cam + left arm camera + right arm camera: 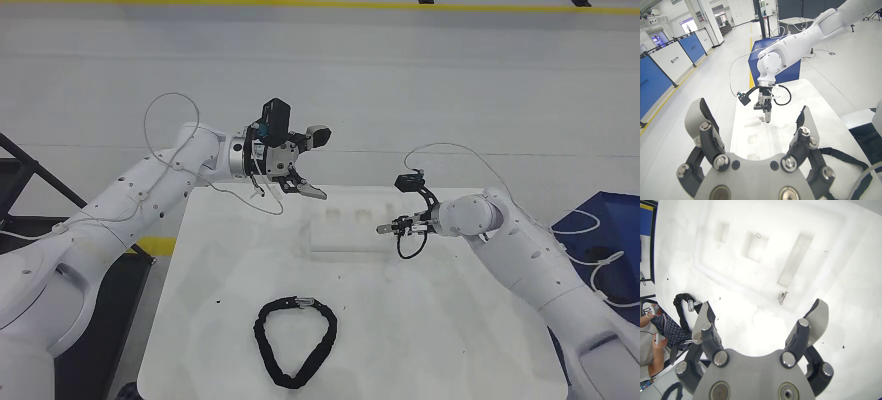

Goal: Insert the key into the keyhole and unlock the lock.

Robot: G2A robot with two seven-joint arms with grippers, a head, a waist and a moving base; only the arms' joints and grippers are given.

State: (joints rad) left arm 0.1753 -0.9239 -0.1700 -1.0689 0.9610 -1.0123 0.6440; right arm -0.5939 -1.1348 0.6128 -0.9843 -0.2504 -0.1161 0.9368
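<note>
White table [200, 330] carried a white foam block with rectangular recesses [345, 240]. The black fabric-sleeved chain lock [262, 345] lay looped near the robot, well apart from the block. Probably heavy and limp, it should be steadied at its steel cylinder [690, 306]. Both pincers stood released. The left pincer [318, 162] hung at the table's far edge. The right pincer [762, 306] was poised over the small silver metal key [781, 296], which lay on the block beside a recess. The key looked thin, light and slippery, best pinched by its bow.

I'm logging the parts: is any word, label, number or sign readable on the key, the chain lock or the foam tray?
Key: no text readable; too small to tell.
Chain lock: none readable, metal cylinder included.
Foam tray: plain white, no print.
Nothing to quote.
</note>
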